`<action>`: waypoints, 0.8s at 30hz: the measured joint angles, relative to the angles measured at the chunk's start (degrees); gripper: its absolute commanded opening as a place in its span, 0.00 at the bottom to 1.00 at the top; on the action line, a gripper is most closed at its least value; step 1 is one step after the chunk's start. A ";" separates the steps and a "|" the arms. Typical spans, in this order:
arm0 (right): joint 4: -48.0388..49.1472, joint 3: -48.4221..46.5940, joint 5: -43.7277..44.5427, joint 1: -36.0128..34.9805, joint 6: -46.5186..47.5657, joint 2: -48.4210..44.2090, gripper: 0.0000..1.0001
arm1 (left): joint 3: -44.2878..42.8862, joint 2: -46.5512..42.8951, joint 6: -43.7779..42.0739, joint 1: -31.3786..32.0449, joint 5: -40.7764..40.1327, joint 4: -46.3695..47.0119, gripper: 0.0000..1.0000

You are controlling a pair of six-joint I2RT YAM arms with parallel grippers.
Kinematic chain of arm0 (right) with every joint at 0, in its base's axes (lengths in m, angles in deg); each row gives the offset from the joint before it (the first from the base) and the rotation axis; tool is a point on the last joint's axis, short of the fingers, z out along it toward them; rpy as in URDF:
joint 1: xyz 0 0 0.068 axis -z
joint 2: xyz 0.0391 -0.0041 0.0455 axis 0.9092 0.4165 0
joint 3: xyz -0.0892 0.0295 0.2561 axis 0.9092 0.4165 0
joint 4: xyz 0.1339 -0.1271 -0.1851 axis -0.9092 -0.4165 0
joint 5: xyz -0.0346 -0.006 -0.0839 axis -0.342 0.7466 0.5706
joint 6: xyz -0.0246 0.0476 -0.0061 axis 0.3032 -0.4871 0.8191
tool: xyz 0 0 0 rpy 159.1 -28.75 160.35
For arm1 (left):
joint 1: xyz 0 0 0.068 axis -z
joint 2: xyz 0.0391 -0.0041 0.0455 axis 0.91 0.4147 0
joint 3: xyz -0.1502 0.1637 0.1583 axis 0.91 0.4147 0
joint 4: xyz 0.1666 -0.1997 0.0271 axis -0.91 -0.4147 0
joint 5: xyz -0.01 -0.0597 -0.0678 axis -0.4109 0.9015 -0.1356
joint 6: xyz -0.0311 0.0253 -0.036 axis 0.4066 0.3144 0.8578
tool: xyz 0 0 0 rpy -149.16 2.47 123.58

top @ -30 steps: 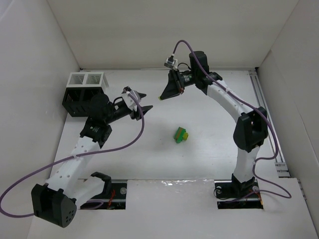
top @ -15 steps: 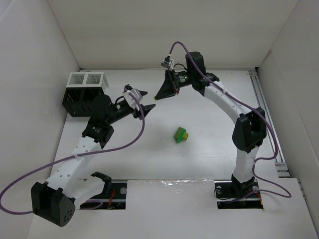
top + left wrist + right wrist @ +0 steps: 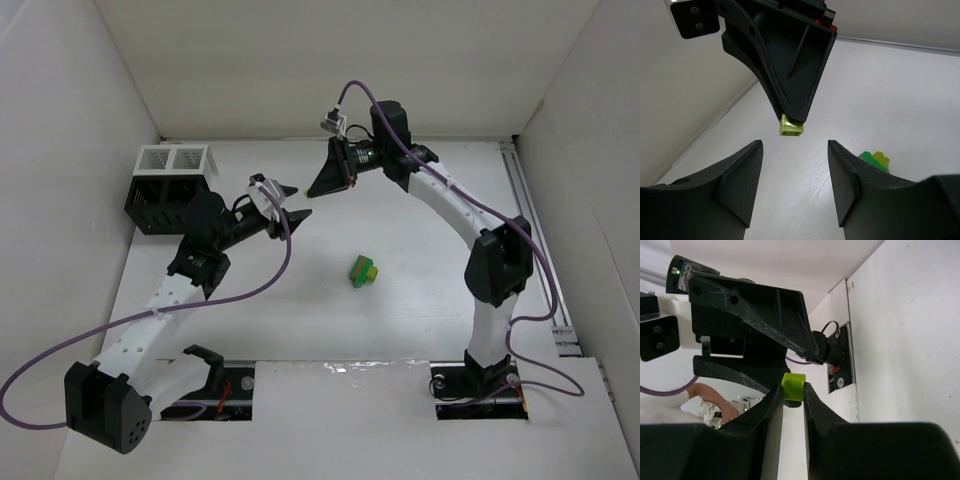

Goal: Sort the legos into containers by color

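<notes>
While my right gripper (image 3: pixel 792 390) clamps the yellow-green brick (image 3: pixel 791 126), it hangs just ahead of my left gripper (image 3: pixel 795 146). Left jaws parted, empty

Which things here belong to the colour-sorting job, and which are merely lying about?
Job: yellow-green brick, held by right pincer; green brick cluster; slatted rack.
Lying about: purple cables; table.
</notes>
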 measured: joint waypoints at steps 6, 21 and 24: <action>0.74 -0.13 0.00 -0.48 0.00 0.00 0.13 | 0.33 0.00 0.09 0.00 -0.13 0.17 0.48; 1.11 -0.87 0.04 -1.31 0.00 1.16 0.13 | 0.33 0.42 0.52 0.00 -0.70 0.61 0.42; 1.11 -0.87 0.04 -1.29 0.00 1.38 0.13 | 0.33 0.42 0.59 0.00 -0.85 0.61 0.37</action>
